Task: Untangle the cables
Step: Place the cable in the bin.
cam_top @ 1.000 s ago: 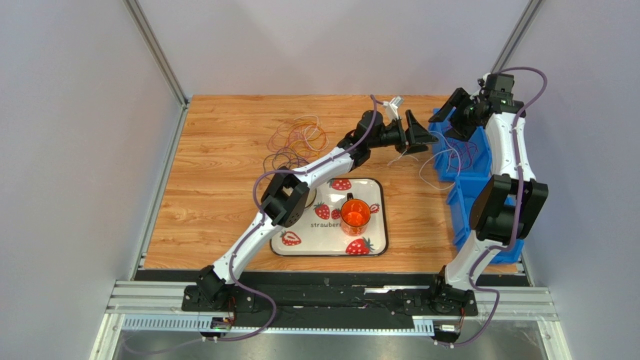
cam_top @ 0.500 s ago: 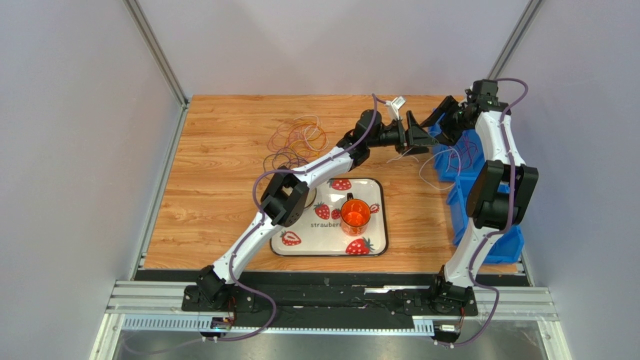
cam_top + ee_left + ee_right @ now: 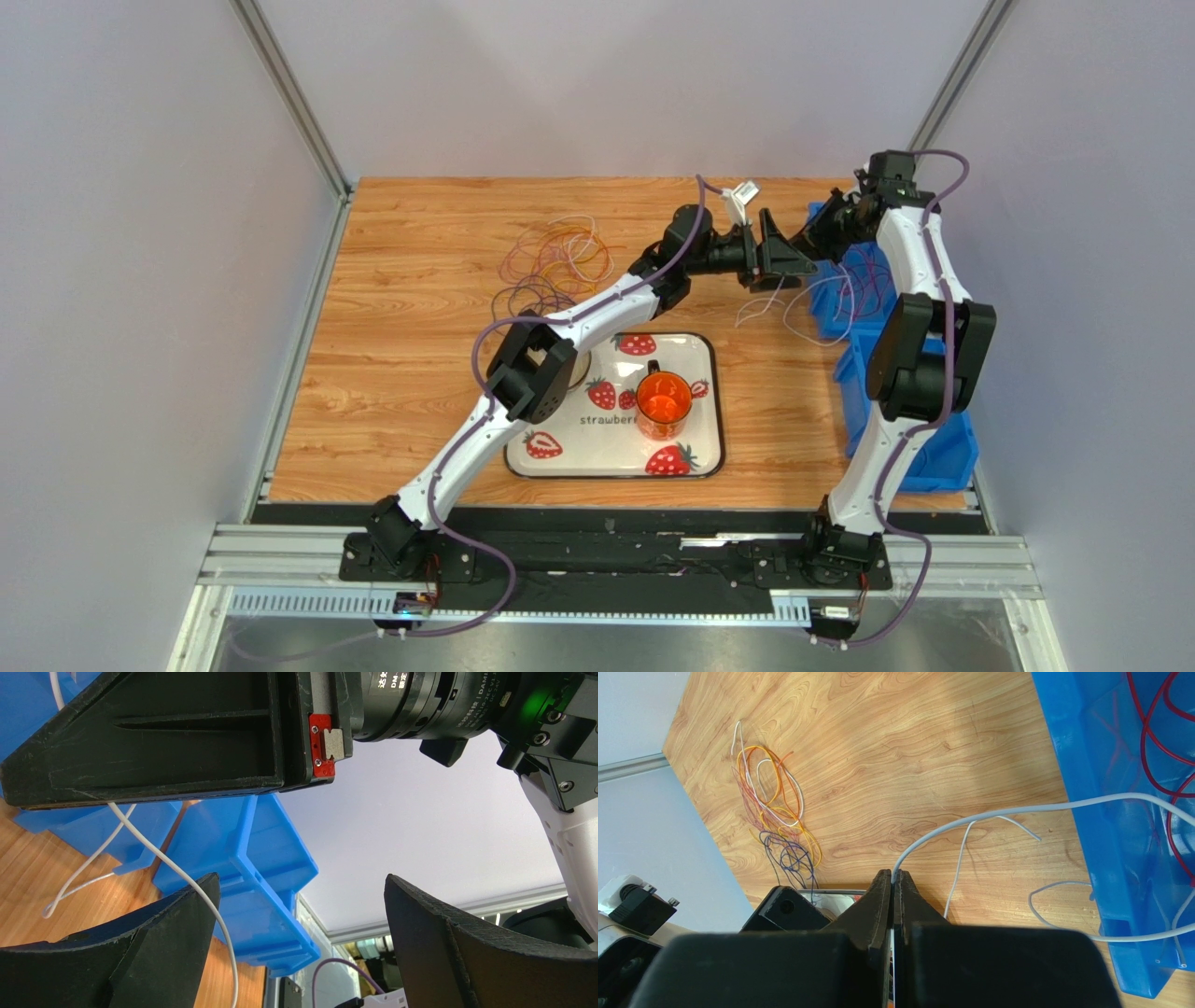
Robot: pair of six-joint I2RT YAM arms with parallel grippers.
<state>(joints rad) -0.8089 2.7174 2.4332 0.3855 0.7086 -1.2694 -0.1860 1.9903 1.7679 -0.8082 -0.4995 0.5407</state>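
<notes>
Nearest the arm bases, a strawberry-printed tray is seen on the wooden table, and an orange cup is stood on it. Farther back and to the left, a loose heap of cables in orange, purple and yellow is spread on the wood, close beside the left arm. Farther right, the left gripper and the right gripper are met nose to nose just beside the blue bins at the table's right edge.

From overhead, neither grip can be made out. That is settled by the wrist cameras. In the right wrist view the right gripper's fingers are pressed flat together, and a white cable is pinched at their tip. From there the cable is arched over the wood and into the nearest bin, where red cables are coiled. The heap is caught far off at the upper left of that view.

In the left wrist view the left gripper's fingers are spread wide, with nothing between them. The right gripper's dark body is seen close above, and the white cable is hung beneath it, trailing past one finger down to the wood.
</notes>
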